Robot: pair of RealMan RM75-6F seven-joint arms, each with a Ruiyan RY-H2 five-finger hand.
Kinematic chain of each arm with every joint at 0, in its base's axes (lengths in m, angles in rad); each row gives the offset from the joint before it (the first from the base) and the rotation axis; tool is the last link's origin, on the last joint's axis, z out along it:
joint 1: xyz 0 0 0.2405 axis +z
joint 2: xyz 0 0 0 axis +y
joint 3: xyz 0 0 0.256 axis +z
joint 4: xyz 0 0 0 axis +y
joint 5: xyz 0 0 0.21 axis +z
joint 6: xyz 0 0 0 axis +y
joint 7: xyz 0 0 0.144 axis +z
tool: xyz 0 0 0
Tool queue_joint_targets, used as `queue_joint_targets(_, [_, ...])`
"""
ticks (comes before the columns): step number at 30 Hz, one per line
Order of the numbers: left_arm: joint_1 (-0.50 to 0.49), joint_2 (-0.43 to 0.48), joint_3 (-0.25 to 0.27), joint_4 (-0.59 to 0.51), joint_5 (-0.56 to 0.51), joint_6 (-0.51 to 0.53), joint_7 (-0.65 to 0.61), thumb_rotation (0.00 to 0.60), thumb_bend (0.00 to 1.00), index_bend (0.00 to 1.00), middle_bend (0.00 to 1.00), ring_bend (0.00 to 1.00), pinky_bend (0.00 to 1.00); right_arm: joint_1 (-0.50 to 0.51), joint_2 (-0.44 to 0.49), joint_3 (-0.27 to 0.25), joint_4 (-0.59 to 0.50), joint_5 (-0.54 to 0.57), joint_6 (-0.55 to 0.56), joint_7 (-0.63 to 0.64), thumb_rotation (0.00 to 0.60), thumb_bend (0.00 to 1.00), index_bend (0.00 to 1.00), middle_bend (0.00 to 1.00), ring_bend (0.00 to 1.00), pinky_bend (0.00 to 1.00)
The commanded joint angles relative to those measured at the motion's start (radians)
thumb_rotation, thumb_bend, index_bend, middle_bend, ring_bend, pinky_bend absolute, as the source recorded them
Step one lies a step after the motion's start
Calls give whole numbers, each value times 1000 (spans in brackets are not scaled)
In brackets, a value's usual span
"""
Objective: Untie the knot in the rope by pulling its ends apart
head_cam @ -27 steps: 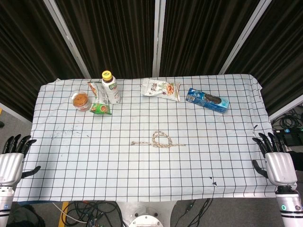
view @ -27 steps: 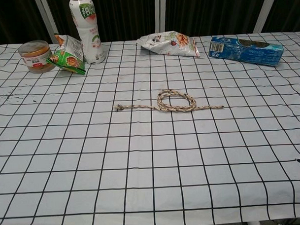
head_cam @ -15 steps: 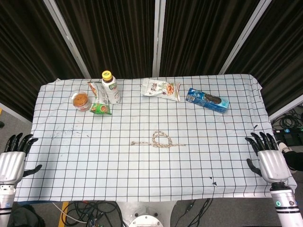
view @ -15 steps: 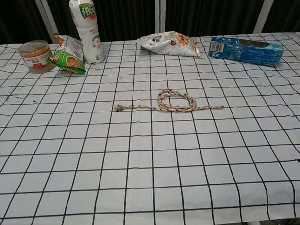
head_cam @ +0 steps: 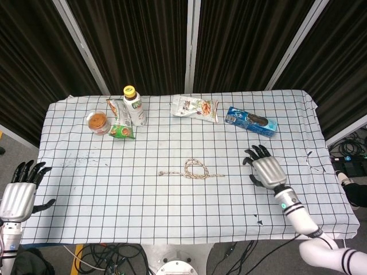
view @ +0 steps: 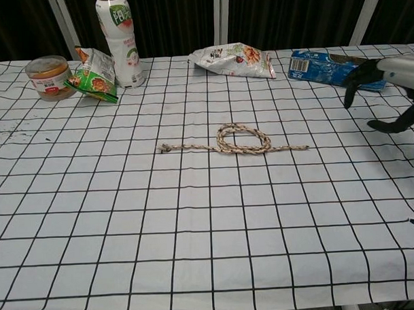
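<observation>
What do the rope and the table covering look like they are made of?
The rope looks like twisted natural fibre, tan and matte, with dark flecks and a frayed left tip. The table covering seems to be thin white cloth printed with a black grid; it wrinkles at the edges.

Right hand over table, fingers spread — left hand at edge, fingers spread.
</observation>
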Motion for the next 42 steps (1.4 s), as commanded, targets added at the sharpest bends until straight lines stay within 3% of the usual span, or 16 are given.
queue_joint_targets(1, [0,0,1,1,0,-1,-4,600,30,205,114,0,0,66,-105,29,88,69,-62,-38,600,292,384,142,0,0])
queue_joint_targets(7, [1,-1,3,13,4,2,-20,600,30,205,114,0,0,106,-185,22,130,73,-62,-35,600,269,414,147,0,0])
queue_joint_targets(13, [8,-2,4,29,3,13,-41,600,31,205,114,0,0,97,-180,1,107,24,-4,-6,600,266,446,162,0,0])
queue_joint_targets(25, [4,-10,5,43,3,6,-53,600,31,205,114,0,0,131,-233,-26,151,58,-51,-15,600,266,482,166,0,0])
queue_joint_targets(42, [6,-12,4,56,1,9,-67,600,30,205,114,0,0,160,-288,-33,226,69,-56,1,600,349,532,178,0,0])
